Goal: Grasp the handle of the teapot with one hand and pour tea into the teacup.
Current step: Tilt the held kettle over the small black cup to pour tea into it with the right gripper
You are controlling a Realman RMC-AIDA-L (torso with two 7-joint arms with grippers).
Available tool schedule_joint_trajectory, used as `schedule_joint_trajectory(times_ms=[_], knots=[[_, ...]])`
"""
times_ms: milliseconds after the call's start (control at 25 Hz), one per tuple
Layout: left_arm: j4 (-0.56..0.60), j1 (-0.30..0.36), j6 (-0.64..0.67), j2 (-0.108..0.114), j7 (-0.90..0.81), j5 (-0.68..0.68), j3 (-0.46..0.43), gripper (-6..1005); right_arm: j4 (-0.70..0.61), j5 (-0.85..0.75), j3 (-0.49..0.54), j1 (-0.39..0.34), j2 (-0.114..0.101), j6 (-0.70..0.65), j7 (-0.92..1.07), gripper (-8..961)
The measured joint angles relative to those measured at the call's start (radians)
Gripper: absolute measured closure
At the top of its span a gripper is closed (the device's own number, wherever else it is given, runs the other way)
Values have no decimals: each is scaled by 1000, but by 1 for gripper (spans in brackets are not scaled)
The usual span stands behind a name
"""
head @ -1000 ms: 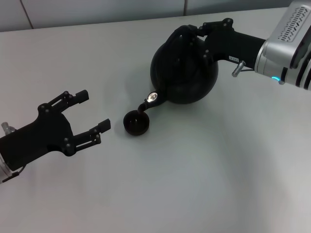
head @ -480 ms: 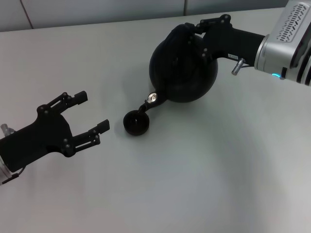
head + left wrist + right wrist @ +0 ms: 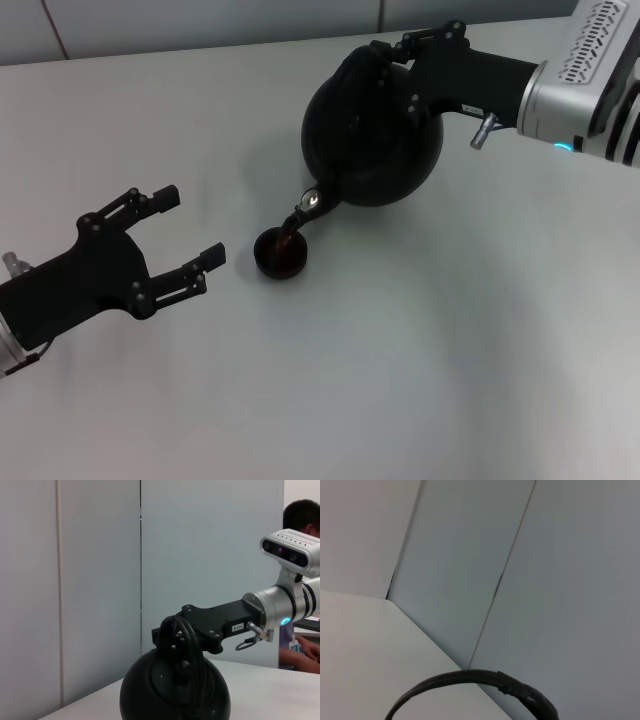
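Observation:
The round black teapot hangs tilted in the air, its spout with a silver spot pointing down over the small black teacup. A dark stream runs from the spout into the cup. My right gripper is shut on the arched black handle at the teapot's top. The left wrist view shows the teapot and that gripper on the handle. The right wrist view shows only an arc of the handle. My left gripper is open and empty, left of the teacup.
The grey table runs to a wall edge at the back. A person sits far behind the right arm in the left wrist view.
The right gripper has raised and tipped the teapot further, shifting it slightly left. Tea now flows from the spout into the cup. The left arm has not moved.

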Motion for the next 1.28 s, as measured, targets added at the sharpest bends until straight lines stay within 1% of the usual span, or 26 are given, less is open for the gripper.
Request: schedule_joint_trajectory(times_ms=[200, 280, 320, 360, 400, 680, 720, 760, 800, 920, 960, 1120, 1280], knots=[[0, 0, -6, 0, 0, 0, 0, 141, -1, 18, -3, -1, 0, 8, -2, 831], [0, 0, -9, 0, 0, 0, 0, 142, 7, 84, -3, -15, 0, 7, -9, 831], [0, 0, -9, 0, 0, 0, 0, 142, 7, 84, -3, -15, 0, 7, -9, 831], [0, 0, -10, 0, 0, 0, 0, 142, 19, 133, -3, -31, -1, -1, -10, 831], [0, 0, -10, 0, 0, 0, 0, 142, 19, 133, -3, -31, -1, -1, -10, 831], [4, -3, -10, 1, 0, 0, 0, 141, 71, 225, 6, -76, -3, -81, -17, 832], [5, -3, -10, 1, 0, 0, 0, 142, 79, 250, 6, -83, -3, -91, -22, 832], [7, -4, -10, 1, 0, 0, 2, 142, 104, 322, 7, -98, -3, -116, -35, 832], [7, -4, -10, 1, 0, 0, 2, 142, 104, 322, 7, -98, -3, -116, -35, 832], [8, -6, -10, 2, -2, 1, 4, 140, 135, 412, 8, -118, -5, -138, -45, 832], [8, -7, -10, 3, -2, 2, 5, 140, 152, 464, 9, -132, -5, -142, -46, 832], [8, -10, -10, 3, -3, 2, 7, 141, 176, 504, 10, -144, -5, -143, -47, 832], [7, -11, -10, 3, -2, 3, 7, 141, 216, 509, 12, -146, -6, -136, -40, 832]])
